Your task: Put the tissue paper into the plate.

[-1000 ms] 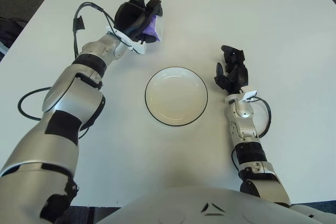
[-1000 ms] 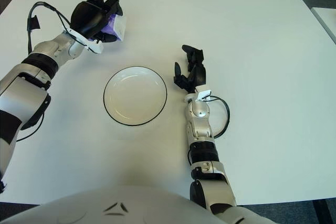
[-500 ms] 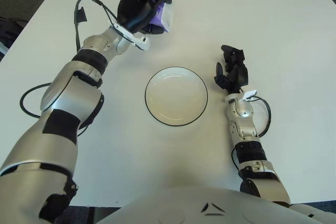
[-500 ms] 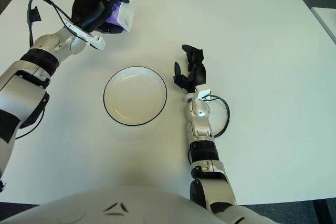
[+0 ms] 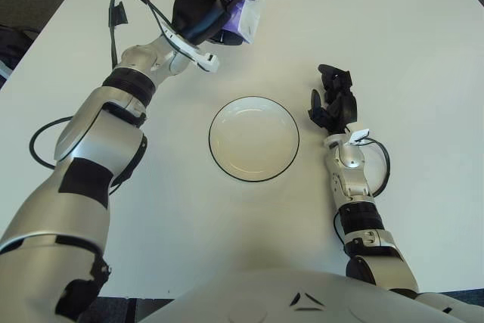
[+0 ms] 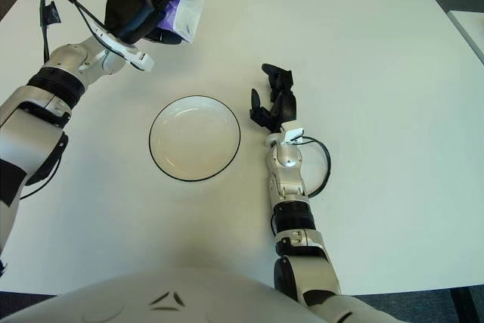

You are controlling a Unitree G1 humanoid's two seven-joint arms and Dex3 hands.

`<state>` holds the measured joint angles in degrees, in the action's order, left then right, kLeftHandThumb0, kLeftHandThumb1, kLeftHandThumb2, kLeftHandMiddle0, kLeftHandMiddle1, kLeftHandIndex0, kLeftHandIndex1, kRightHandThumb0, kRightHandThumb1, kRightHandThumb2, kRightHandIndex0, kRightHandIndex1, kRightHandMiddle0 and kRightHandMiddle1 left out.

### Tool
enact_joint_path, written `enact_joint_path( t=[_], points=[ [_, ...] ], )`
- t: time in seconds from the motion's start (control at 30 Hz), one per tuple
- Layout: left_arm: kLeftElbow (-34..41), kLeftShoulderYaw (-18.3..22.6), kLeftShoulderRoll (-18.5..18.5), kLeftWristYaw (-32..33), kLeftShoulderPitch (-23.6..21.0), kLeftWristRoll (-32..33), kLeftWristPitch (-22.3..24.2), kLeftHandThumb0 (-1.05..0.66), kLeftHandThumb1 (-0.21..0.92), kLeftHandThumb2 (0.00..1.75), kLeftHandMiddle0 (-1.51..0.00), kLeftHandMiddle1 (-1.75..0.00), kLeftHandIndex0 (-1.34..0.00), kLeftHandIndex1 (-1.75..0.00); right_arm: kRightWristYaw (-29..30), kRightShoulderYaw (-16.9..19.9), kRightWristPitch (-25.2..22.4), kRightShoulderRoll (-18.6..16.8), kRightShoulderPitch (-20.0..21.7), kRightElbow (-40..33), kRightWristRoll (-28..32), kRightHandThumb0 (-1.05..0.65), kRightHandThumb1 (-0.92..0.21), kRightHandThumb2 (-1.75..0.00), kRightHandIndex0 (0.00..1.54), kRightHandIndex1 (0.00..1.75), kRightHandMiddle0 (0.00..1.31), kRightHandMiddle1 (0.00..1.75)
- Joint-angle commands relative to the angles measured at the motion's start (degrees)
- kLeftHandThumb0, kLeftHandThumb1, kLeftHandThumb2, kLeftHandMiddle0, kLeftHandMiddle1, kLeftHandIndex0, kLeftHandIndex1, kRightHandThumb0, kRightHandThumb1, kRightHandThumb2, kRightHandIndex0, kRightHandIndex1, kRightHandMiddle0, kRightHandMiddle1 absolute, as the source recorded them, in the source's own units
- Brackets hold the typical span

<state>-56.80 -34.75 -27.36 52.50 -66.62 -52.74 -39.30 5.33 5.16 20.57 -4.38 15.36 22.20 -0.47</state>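
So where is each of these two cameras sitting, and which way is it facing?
Left eye view: on the head, looking forward and down at the white table; both arms show, the left hand raised, gripping the tissue pack.
Right eye view: same head, set slightly to the right, same aim; the right hand shows beside the plate, on its right.
Shared: table, plate, pack, both hands.

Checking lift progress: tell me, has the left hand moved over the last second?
Yes. The left hand, gripping the tissue paper, has risen and shifted away from the plate, toward the table's far edge.
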Motion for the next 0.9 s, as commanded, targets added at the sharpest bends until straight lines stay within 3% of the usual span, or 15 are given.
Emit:
enact_joint_path(
  t=[0.0, 0.3, 0.53, 0.67, 0.87],
  points=[
    [5.24, 0.71, -0.74, -0.82, 3.10, 0.68, -3.76, -0.48, 0.31, 1.32, -1.22, -1.75, -0.62, -1.75, 0.16, 0.88, -3.45, -0.06, -5.00, 6.50, 1.11, -0.50, -0.68, -0.81, 0.30, 0.34, 0.00, 1.08],
    [15.00, 0.95, -1.71, -4.41, 8.99, 0.11, -10.82, -0.48, 0.31, 1.33, -1.24, -1.75, -0.62, -1.75, 0.14, 1.32, -3.42, 0.16, -4.49, 7.24, 1.27, -0.50, -0.68, -0.82, 0.30, 0.35, 0.00, 1.06],
    [22.27, 3.16, -2.68, -14.15, 13.58, 5.06, -16.54, -0.48, 0.30, 1.33, -1.25, -1.75, -0.62, -1.75, 0.41, 1.73, -3.54, 0.27, -4.22, 7.47, 1.21, -0.51, -0.68, -0.81, 0.30, 0.35, 0.00, 1.05],
    [29.18, 4.63, -3.88, -19.56, 18.99, 8.29, -19.44, -0.48, 0.31, 1.33, -1.25, -1.75, -0.62, -1.75, 1.12, 1.80, -3.62, 0.41, -4.19, 7.45, 0.69, -0.52, -0.68, -0.81, 0.29, 0.35, 0.00, 1.06],
    [34.48, 6.91, -3.29, -26.97, 23.97, 12.49, -20.41, -0.47, 0.32, 1.31, -1.25, -1.75, -0.61, -1.75, 1.79, 1.54, -3.72, 0.64, -4.22, 7.22, 0.15, -0.53, -0.70, -0.80, 0.30, 0.36, 0.00, 1.07]
  ],
)
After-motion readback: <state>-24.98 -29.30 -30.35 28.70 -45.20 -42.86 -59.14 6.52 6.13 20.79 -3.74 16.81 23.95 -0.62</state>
